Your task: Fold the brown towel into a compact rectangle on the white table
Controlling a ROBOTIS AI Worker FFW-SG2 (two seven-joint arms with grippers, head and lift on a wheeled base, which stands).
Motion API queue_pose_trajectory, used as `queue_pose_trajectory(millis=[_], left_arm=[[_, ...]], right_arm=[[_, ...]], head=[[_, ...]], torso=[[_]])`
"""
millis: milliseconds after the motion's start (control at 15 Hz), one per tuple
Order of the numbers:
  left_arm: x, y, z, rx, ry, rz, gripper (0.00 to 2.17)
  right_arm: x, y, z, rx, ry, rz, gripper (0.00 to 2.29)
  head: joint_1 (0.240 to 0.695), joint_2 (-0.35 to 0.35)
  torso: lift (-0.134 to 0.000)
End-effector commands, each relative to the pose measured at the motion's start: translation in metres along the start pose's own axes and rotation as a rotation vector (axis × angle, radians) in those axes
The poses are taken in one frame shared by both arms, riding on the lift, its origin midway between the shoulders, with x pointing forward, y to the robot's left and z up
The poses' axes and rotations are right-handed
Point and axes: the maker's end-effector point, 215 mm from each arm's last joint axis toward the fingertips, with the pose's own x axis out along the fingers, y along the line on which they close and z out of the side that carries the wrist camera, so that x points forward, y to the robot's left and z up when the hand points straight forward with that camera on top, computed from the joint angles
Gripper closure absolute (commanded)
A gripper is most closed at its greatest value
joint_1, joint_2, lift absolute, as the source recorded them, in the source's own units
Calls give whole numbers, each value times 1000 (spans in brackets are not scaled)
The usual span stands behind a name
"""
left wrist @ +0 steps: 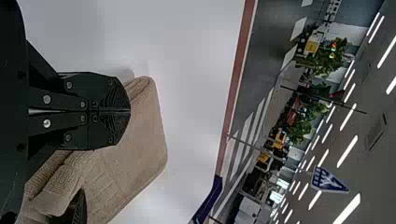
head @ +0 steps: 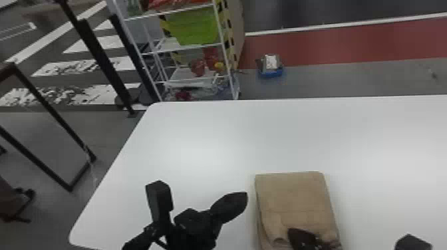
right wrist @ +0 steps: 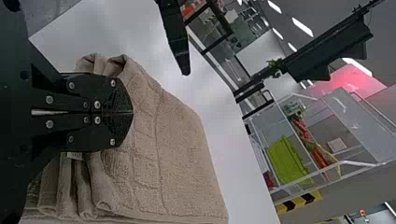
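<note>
Towel: lying nubby, creased, roughly rectangular, beneath right gripper, closed narrow; lying beside left gripper, likewise closed.

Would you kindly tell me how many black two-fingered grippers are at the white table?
2: the left gripper is just left of the folded brown towel; the right gripper is at the towel's near part.

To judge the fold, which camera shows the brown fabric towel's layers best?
The right wrist view: the towel is close, its layers distinct. The head view shows its top, cut off below; the left wrist view has it partly behind the black left hand.
</note>
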Motion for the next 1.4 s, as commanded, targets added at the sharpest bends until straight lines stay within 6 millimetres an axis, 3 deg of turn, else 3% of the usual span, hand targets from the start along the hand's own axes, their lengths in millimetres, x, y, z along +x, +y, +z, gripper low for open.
queue_pose_trajectory(millis=[0, 200, 733, 867, 1000, 1067, 1267, 1333], left_arm=[[0, 0, 2, 0, -5, -1, 2084], [-1, -2, 6, 6, -18, -6, 2084], [-4, -5, 7, 6, -19, -17, 2084], [-6, -6, 13, 9, -33, -19, 2084], [-11, -6, 22, 11, -55, -20, 2084], [-12, -4, 25, 10, -65, -15, 2084], [-14, 3, 42, 42, -113, 20, 2084], [-13, 5, 46, 49, -126, 37, 1936]], right_arm=[[7, 0, -10, 13, 19, 6, 1396], [18, -5, -13, 25, 18, 7, 1396], [41, 4, 14, -19, -24, -1, 1396], [37, 5, 18, -19, -41, -2, 1396], [20, 5, 35, -6, -84, -2, 1369], [4, 2, 51, -5, -121, -7, 1224], [-38, -14, 108, -55, -222, -35, 262], [-53, -29, 130, -94, -254, -75, 100]], head=[[695, 306], [695, 319], [695, 330], [695, 337], [695, 338], [695, 336], [695, 294], [695, 272]], torso=[[-124], [-124], [-124], [-124], [-124], [-124], [-124], [-124]])
